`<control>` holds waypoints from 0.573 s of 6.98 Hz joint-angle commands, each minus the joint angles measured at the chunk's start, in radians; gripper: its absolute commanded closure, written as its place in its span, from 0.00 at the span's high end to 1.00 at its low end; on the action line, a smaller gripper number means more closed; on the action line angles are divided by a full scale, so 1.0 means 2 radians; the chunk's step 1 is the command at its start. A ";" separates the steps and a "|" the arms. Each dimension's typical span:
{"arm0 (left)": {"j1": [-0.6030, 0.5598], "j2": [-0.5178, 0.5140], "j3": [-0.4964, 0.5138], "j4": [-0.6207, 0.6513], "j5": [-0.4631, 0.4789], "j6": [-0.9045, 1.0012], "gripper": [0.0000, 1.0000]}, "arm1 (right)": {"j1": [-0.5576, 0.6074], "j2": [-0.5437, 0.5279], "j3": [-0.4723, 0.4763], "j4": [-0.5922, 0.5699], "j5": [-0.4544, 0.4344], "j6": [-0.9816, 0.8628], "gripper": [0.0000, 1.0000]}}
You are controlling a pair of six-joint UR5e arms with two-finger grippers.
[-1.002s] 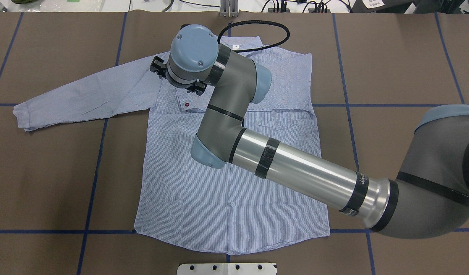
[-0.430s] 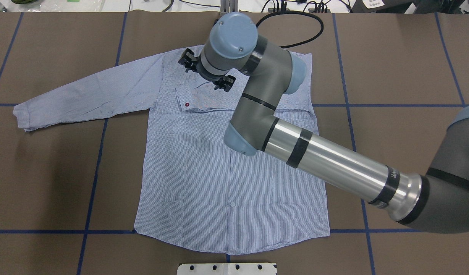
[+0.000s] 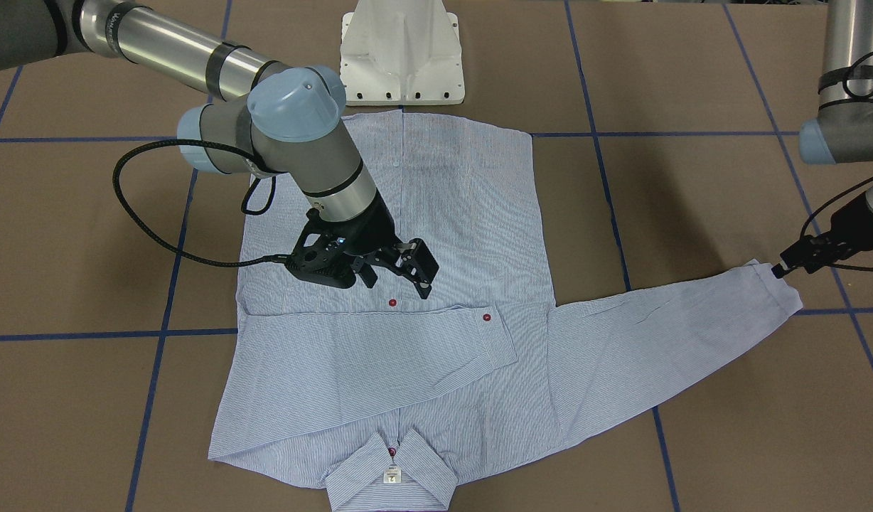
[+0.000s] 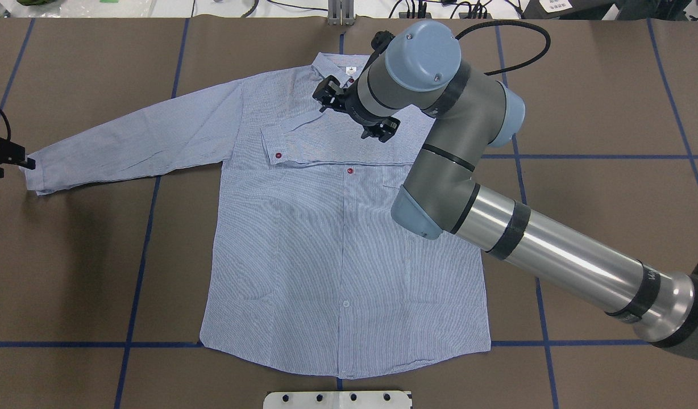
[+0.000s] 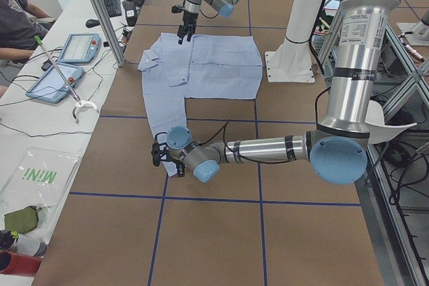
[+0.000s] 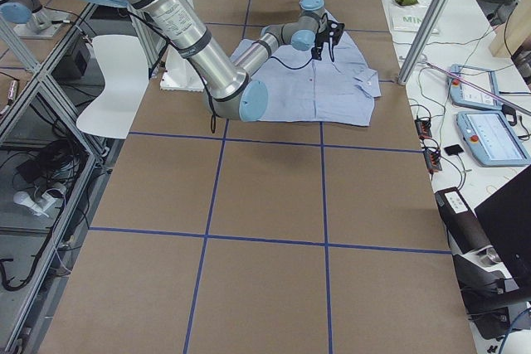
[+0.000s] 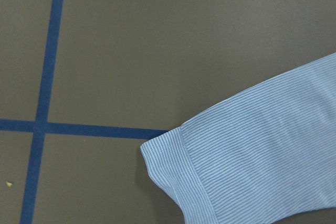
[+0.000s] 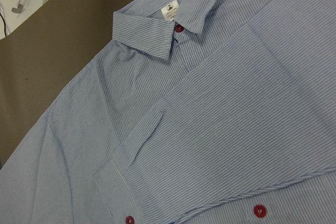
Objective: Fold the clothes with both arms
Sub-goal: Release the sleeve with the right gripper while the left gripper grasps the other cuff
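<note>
Lying flat, the shirt (image 4: 326,255) has one sleeve (image 4: 303,143) folded across, seemingly smooth.

Shirt (image 5: 214,65) spread flat; left fingers (image 5: 156,155) low at sleeve cuff (image 5: 175,169), possibly touching; right fingers (image 5: 180,35) above shirt's far side.

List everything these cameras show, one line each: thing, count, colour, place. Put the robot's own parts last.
Shirt: one, light blue with fine white stripes, flat on the table, one sleeve folded across the chest, the other stretched towards the robot's left.
Table: one, brown with blue grid lines, under the shirt.
Pedestal base: one, white, at the table edge by the shirt's hem.
Tablets: two, grey-blue, on the side bench.
Person: one, grey top, partly in view at that bench.
Right arm: one, grey with light blue caps, reaching over the shirt.
Left arm: one, same colours, low beside the outstretched sleeve.
Right gripper: one, black, open, above the chest.
Left gripper: one, black, at the outstretched cuff; open or shut unclear.
</note>
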 commanded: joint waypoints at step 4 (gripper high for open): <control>0.010 -0.005 0.009 -0.005 0.012 -0.008 0.44 | 0.001 -0.014 0.015 -0.002 0.000 0.000 0.99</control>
